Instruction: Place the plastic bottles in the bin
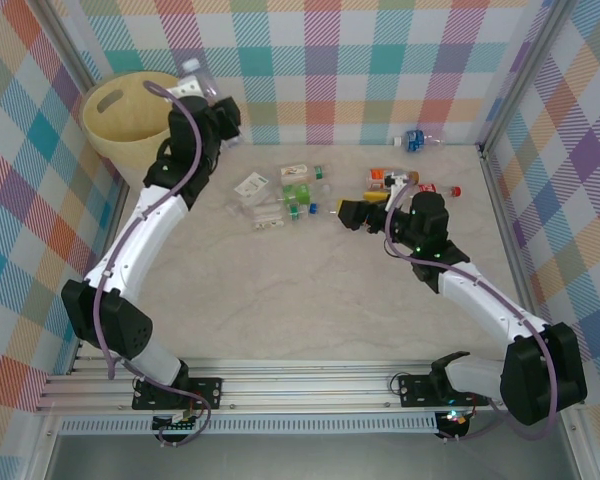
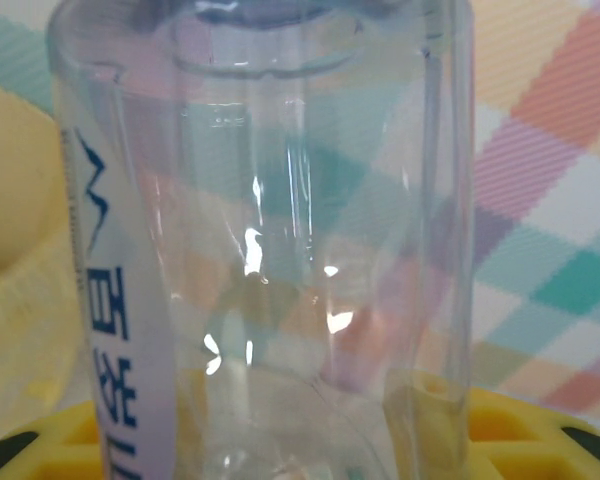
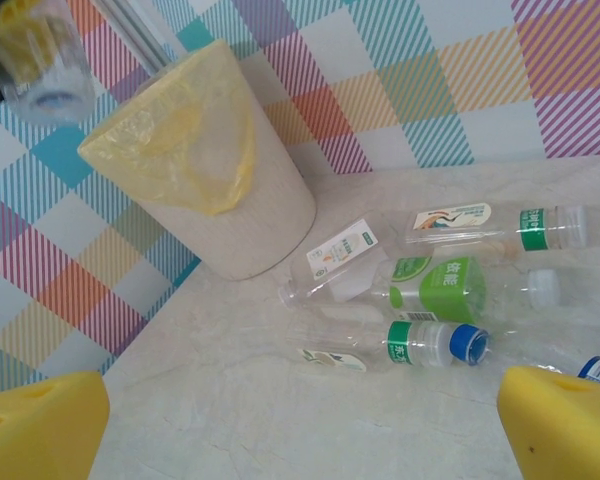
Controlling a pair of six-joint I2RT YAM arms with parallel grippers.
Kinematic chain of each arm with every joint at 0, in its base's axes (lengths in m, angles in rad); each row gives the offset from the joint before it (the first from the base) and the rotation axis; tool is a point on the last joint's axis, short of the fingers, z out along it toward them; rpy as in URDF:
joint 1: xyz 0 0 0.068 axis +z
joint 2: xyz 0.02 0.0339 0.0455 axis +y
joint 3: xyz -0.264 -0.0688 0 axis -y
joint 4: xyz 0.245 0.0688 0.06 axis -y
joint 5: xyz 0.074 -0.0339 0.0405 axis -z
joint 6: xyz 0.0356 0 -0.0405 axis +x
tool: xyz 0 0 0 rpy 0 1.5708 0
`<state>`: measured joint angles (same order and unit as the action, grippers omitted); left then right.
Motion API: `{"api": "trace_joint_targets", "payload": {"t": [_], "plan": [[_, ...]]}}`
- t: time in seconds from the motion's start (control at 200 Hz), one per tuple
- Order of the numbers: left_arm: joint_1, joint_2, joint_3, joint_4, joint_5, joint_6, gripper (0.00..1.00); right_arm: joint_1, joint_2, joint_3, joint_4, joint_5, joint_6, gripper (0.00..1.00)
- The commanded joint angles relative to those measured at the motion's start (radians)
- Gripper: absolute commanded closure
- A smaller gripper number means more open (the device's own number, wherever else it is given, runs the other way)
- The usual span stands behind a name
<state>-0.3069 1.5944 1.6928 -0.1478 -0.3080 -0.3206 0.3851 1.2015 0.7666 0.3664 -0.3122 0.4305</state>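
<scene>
Left arm at the bin, bottle in its grip.
On the pale marbled bench point(image 1: 280, 290), the pale yellow round plastic bin point(image 1: 108, 140) sits in the far left corner. Your left end effector point(image 1: 202, 92) is clamped on a clear plastic bottle with a blue-lettered label point(image 1: 193, 72), whose long axis runs across the pads. It hangs at the bin's right rim, and the mouth lies to its left. Your right end effector point(image 1: 340, 214) gapes wide and empty, facing the loose bottles point(image 1: 280, 195) mid-bench.

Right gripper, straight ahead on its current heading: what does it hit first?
Likely the blue-capped bottle, nearest of the bottles lying ahead of the open right gripper; the bin stands farther back. Depth is uncertain.
</scene>
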Motion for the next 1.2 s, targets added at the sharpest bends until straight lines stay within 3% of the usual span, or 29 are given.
{"api": "trace_joint_targets", "payload": {"t": [0.0, 0.225, 0.42, 0.685, 1.02, 1.115, 1.195], "plan": [[0.030, 0.030, 0.061, 0.085, -0.111, 0.031, 0.52, 0.015, 0.005, 0.025, 0.025, -0.010, 0.010, 0.00], [0.092, 0.097, 0.097, 0.210, -0.292, 0.056, 0.47, 0.032, -0.004, 0.045, -0.020, -0.028, 0.021, 0.00], [0.222, 0.230, 0.279, 0.060, -0.261, -0.099, 0.47, 0.039, -0.042, 0.026, -0.034, -0.011, -0.002, 0.00], [0.320, 0.335, 0.321, 0.055, -0.302, -0.297, 0.46, 0.044, -0.103, 0.016, -0.094, 0.022, -0.025, 0.00], [0.353, 0.651, 0.792, -0.271, -0.302, -0.423, 0.45, 0.044, -0.199, -0.040, -0.126, 0.114, -0.047, 0.00], [0.354, 0.709, 0.901, -0.370, -0.338, -0.492, 0.36, 0.044, -0.216, -0.051, -0.135, 0.127, -0.057, 0.00], [0.353, 0.718, 0.913, -0.357, -0.321, -0.506, 0.25, 0.045, -0.226, -0.059, -0.138, 0.137, -0.065, 0.00]]}}
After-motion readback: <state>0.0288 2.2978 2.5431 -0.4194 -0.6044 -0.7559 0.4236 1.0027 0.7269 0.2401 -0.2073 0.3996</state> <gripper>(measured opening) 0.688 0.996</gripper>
